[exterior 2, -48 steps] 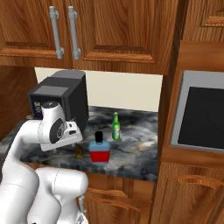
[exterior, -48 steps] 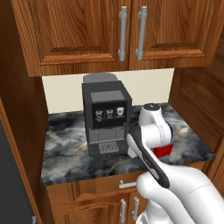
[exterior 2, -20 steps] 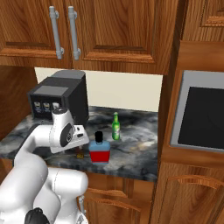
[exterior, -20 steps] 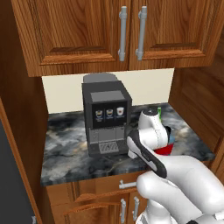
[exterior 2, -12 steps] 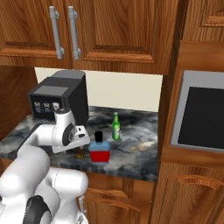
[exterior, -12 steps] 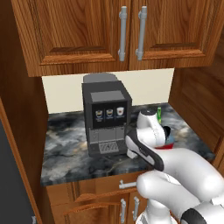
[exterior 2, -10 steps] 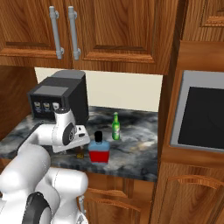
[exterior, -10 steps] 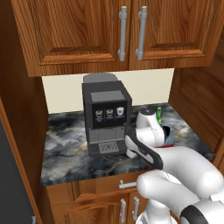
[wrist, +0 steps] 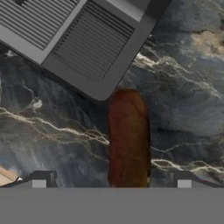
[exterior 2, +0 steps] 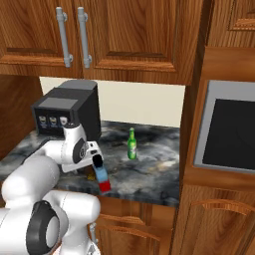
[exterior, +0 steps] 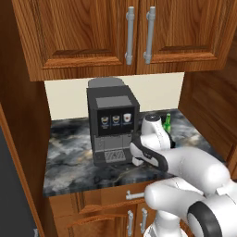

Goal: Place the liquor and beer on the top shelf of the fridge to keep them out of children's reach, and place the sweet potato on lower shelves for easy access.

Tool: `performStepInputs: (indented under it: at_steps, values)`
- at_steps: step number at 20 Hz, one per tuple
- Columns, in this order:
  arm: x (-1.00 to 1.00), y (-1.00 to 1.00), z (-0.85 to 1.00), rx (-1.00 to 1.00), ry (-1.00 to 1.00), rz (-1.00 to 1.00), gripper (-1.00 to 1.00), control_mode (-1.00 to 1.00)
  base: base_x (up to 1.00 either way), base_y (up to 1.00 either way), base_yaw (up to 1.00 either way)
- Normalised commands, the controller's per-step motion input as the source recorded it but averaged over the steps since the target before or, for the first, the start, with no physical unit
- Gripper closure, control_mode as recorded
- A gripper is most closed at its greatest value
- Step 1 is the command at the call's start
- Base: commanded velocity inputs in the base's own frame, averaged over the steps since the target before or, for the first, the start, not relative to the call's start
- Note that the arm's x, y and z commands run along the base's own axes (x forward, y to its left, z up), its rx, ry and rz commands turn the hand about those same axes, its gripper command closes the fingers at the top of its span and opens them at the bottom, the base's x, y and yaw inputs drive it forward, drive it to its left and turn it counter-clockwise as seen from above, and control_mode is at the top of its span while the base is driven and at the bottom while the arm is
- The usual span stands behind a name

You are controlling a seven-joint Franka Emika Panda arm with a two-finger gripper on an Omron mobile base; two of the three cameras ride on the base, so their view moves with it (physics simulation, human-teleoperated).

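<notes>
The sweet potato, a reddish-brown tuber, lies on the dark marble counter just off the corner of the coffee machine's drip tray. My gripper hangs open right above it, its fingertips spread to either side of the tuber's near end and touching nothing. In the right base view the gripper points down beside the liquor, a red bottle with a blue shoulder. The beer, a slim green bottle, stands further back. The fridge and its top shelf are out of view.
A black coffee machine stands on the counter against the back wall, close to my hand. Wooden wall cabinets hang overhead. A built-in oven sits in the tall unit on the right.
The arm has stretched further forward and the hand has sunk a little toward the counter in front of the coffee machine. The jaws have stayed open, and the beer has not moved, but the liquor has shifted and tipped.
</notes>
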Motion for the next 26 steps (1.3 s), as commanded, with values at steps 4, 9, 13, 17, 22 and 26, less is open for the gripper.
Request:
performStepInputs:
  at_steps: [4,9,13,17,22,26]
  values:
    - [0.0,-0.13,-0.3,0.0,0.0,0.0,-1.0,-1.0,0.0,0.0,0.0]
    - [0.0,-0.23,-0.15,0.03,0.0,0.0,-1.0,-1.0,0.0,0.0,0.0]
    - [0.0,-0.11,-0.08,0.04,-0.02,0.02,-1.0,-1.0,0.0,0.0,0.0]
    - [0.0,-0.07,-0.17,0.03,-0.01,0.03,-1.0,-1.0,0.0,0.0,0.0]
    - [0.0,0.0,-0.26,0.0,0.0,0.04,-1.0,-1.0,0.0,0.0,0.0]
    - [0.0,0.0,-0.22,0.0,0.0,0.03,-1.0,-1.0,0.0,0.0,0.0]
